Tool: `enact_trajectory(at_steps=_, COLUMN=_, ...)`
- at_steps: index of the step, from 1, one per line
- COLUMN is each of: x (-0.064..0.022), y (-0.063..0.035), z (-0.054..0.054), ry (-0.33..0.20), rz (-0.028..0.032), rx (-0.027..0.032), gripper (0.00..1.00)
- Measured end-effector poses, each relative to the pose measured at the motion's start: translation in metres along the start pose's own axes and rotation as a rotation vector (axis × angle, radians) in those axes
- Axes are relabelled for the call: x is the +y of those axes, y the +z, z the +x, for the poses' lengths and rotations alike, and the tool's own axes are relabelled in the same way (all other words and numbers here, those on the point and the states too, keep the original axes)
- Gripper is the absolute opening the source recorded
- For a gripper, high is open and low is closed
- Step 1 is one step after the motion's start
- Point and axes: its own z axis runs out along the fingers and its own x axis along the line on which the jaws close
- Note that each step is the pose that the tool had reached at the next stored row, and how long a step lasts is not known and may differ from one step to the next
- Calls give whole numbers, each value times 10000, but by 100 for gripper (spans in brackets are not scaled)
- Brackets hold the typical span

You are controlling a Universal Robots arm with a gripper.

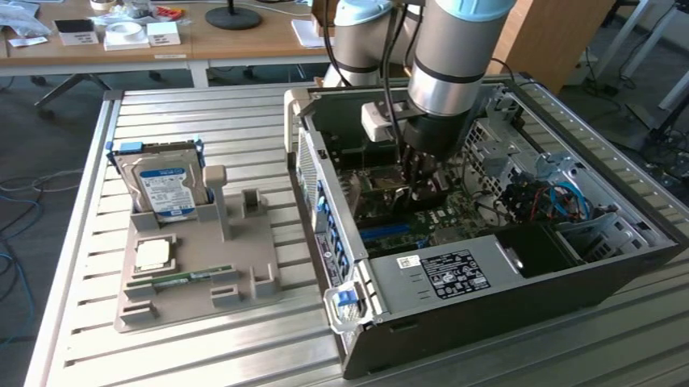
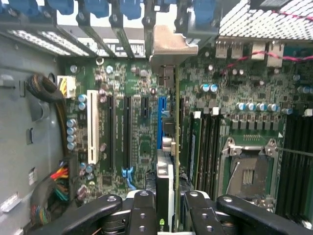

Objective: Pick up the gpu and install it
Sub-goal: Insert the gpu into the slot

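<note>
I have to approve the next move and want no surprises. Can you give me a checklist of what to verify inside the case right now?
1. gpu gripped edge-on between the jaws: ok.
2. gpu lined up with the blue slot: cannot tell; it lies close beside it.
3. gpu seated in a slot: cannot tell.
4. Blue slot free of cables: ok; the cable bundle lies by the case wall.
5. Computer case open, arm reaching in: ok.

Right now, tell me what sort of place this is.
Probably a robotics lab or workshop: a robot arm reaches into an open computer case on a slatted metal table, a tray of spare parts sits beside it, and office desks stand behind.
</note>
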Motion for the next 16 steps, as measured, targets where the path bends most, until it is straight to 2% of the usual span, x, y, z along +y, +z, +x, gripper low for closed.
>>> enact_trajectory(at_steps=1, x=0, y=1, z=0, ry=-5, rz=18, rx=-1, gripper=27)
enact_trajectory(at_steps=10, x=2, y=0, z=0, ry=118, rz=22, rx=7, gripper=27)
enact_trajectory(at_steps=16, x=21, y=-2, z=13, ry=121, rz=28, rx=-8, gripper=27)
